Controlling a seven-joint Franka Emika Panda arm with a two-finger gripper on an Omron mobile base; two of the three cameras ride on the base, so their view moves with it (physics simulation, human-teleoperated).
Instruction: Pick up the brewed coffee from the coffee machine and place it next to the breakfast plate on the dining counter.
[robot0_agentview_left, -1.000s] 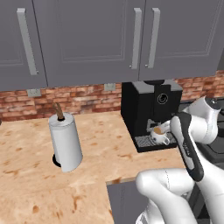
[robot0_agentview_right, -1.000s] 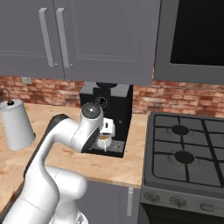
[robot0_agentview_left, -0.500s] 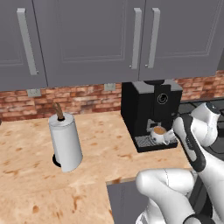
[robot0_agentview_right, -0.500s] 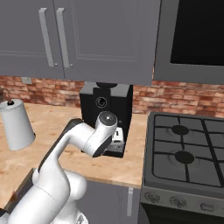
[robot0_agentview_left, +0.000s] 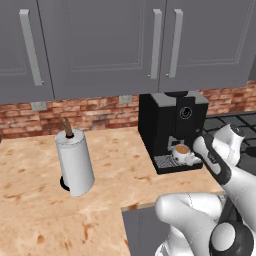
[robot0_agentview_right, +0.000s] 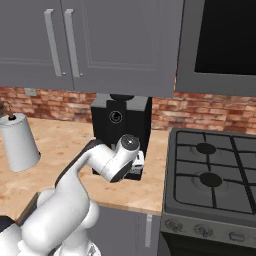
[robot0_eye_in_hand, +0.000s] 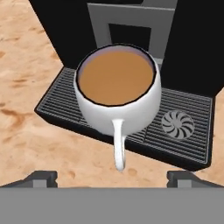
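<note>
Hand view: mug (robot0_eye_in_hand: 115, 89), no legible writing.

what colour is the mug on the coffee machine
White, with light brown coffee inside; the mug shows best in the hand view.

A white mug of brown coffee (robot0_agentview_left: 181, 153) is seen standing on the drip tray of the black coffee machine (robot0_agentview_left: 169, 125), on a speckled wooden surface (robot0_agentview_left: 120, 172). The white arm (robot0_agentview_left: 220, 161) is placed just beside the mug. A white paper-towel roll (robot0_agentview_left: 75, 162) is stood well apart to the left, below grey cabinets (robot0_agentview_left: 115, 45) and a brick backsplash (robot0_agentview_left: 95, 112).
</note>
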